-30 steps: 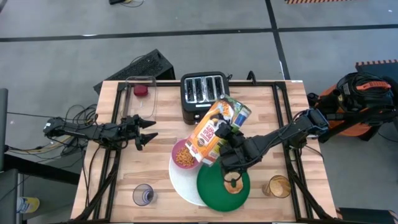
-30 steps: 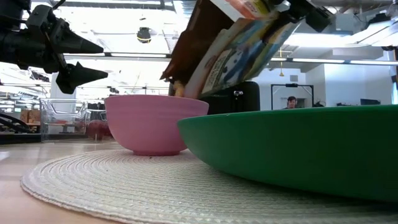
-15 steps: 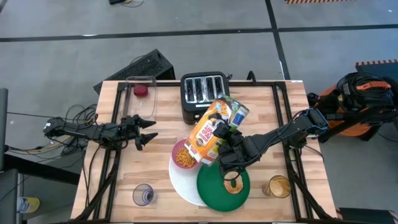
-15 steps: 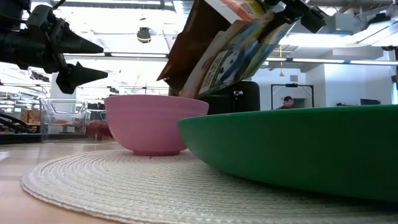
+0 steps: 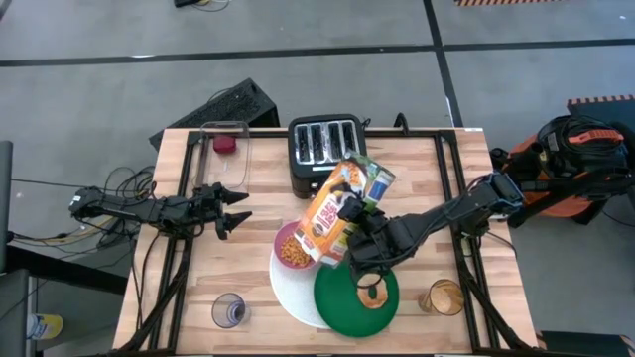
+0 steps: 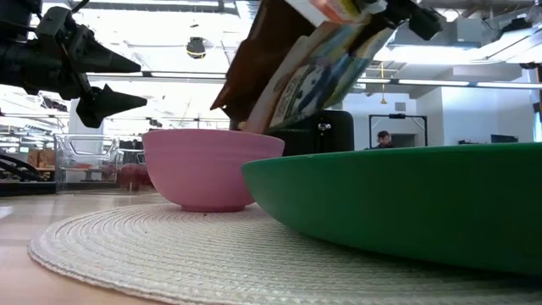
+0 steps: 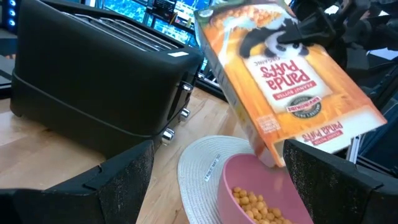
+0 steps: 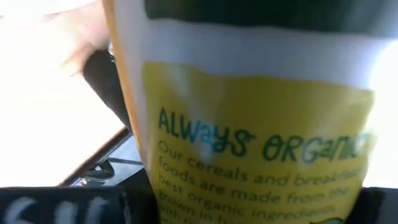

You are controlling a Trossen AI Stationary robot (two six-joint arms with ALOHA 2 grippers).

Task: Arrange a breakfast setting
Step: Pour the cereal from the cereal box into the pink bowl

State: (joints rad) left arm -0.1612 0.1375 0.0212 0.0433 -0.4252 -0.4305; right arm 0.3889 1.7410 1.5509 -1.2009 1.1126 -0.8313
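Clamping the orange cardboard cereal box (image 5: pixel 334 213), the right gripper (image 5: pixel 359 220) tips it mouth-down over the small pink bowl (image 5: pixel 291 248), beside the round green plate (image 5: pixel 342 297), so puffs fall in. The left gripper (image 5: pixel 234 206) waits spread near the clear rectangular container (image 5: pixel 226 147).

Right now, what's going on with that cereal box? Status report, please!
Right pincer shut on cereal box, tipped over pink bowl. Cereal puffs in bowl. Left pincer open, hovering off to the side. Nothing blocking.
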